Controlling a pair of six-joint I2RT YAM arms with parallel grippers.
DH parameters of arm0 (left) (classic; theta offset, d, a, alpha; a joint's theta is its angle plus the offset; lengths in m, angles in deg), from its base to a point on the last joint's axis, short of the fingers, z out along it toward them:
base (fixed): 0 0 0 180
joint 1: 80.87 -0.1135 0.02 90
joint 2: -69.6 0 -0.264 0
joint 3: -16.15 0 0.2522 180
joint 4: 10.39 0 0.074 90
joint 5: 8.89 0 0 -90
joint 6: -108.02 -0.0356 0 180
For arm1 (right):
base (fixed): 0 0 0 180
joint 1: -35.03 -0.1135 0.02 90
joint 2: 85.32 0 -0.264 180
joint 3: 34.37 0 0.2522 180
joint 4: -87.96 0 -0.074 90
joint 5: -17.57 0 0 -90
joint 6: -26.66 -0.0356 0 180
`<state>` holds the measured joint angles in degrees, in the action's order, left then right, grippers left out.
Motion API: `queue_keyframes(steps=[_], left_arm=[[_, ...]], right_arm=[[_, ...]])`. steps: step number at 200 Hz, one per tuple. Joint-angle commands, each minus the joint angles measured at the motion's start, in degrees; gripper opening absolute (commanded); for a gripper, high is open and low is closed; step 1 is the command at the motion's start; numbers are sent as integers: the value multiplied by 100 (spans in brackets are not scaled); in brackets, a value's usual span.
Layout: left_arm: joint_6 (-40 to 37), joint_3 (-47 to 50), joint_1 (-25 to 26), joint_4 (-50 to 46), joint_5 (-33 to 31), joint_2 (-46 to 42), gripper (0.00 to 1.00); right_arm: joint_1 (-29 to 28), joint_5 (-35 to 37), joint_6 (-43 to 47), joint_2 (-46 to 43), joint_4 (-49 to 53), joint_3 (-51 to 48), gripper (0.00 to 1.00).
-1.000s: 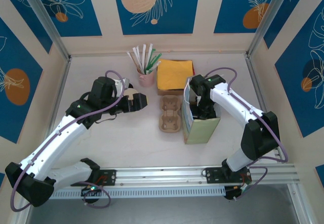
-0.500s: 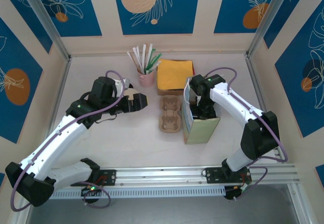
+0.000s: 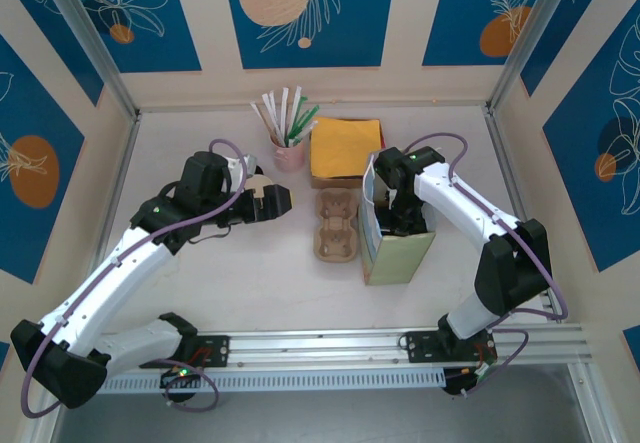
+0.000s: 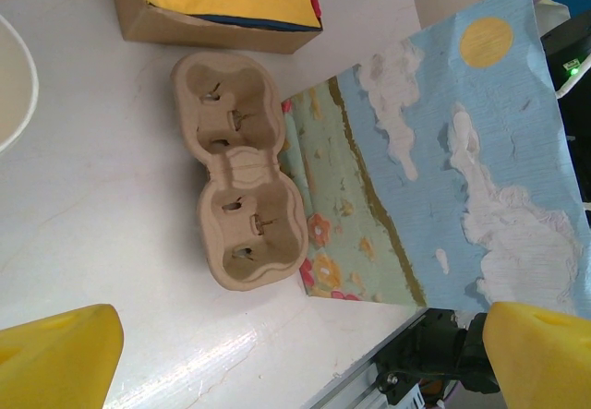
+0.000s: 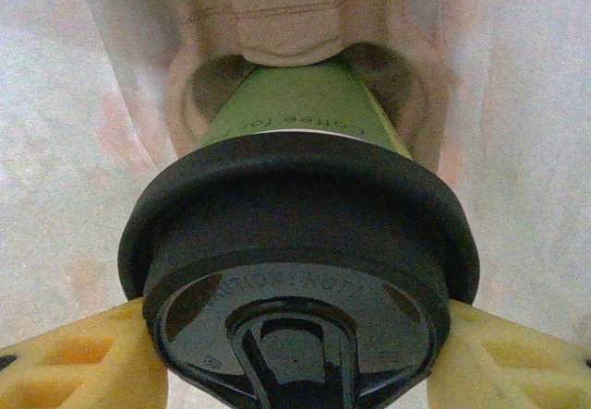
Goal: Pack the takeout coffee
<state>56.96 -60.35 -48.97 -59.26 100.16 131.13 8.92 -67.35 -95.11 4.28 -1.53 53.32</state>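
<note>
The takeout coffee (image 5: 295, 243), an olive-green cup with a black lid, stands in a pocket of a cardboard carrier (image 5: 295, 21) down inside the paper bag (image 3: 400, 255). My right gripper (image 5: 291, 358) reaches into the bag (image 4: 443, 169) from above, and its yellow fingers (image 5: 74, 358) press on both sides of the lid. In the top view the right gripper (image 3: 400, 218) is sunk in the bag's mouth. My left gripper (image 3: 275, 201) hovers open over the table, left of an empty cardboard carrier (image 3: 337, 225). Its yellow fingertips (image 4: 55, 354) stand wide apart with nothing between them.
A pink cup of straws (image 3: 290, 148) and a box of yellow napkins (image 3: 343, 151) stand at the back. The empty carrier (image 4: 240, 169) lies against the bag's left side. A white cup rim (image 4: 18, 86) shows beside the left gripper. The metal rail (image 3: 400, 343) runs along the near edge.
</note>
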Motion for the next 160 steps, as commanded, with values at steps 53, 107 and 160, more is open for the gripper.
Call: queue_keyframes(steps=[53, 107, 160], left_arm=[[-44, -138, -32, 145, 142, 43, 100], [-20, -134, -32, 171, 161, 52, 100], [0, -129, -31, 180, 178, 52, 100]], right_arm=[[27, 61, 4, 216, -171, 9, 64], [18, 67, -22, 141, -117, 29, 65], [17, 91, -31, 92, -82, 25, 67]])
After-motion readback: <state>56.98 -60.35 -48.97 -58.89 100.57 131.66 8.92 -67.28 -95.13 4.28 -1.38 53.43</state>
